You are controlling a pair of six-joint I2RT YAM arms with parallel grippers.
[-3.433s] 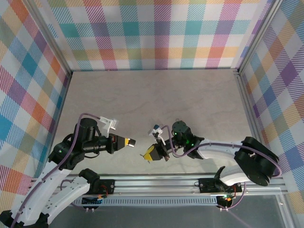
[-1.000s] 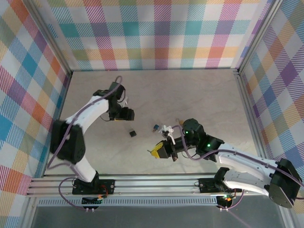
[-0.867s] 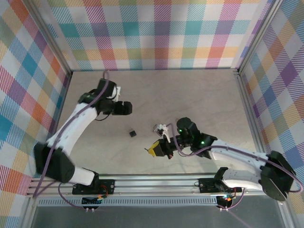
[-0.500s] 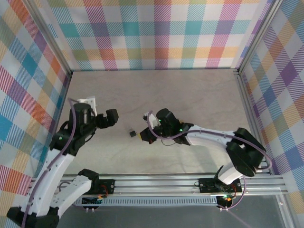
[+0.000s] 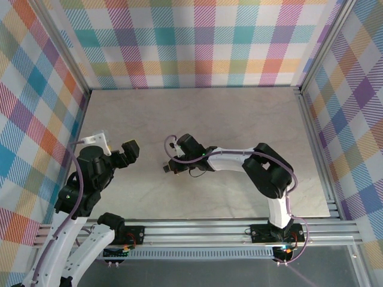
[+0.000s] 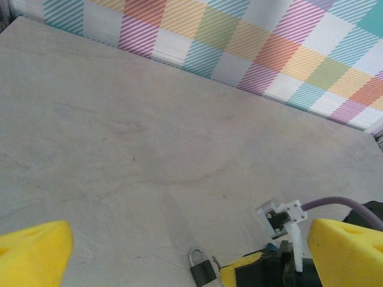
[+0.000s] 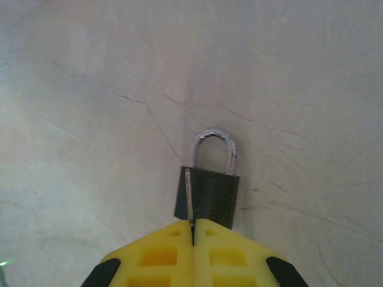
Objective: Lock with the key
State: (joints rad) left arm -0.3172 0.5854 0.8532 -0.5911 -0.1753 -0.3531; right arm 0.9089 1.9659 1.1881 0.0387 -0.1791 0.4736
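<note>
We are pinching the key [image 7: 189, 197] in our right hand [image 7: 193, 239] at the padlock [image 7: 208, 194] base (left hand [image 5: 129, 148] spread wide), keeping it square so it slides straight in.

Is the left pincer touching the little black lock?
Apart. The top view shows a strip of bare table between the left pincer and the lock.

Robot lab test enclosure, plaid-printed walls [image 5: 197, 42], aluminium frame posts [image 5: 60, 45], mounting rail [image 5: 197, 230], pale stone-look tabletop [image 5: 239, 119]
</note>
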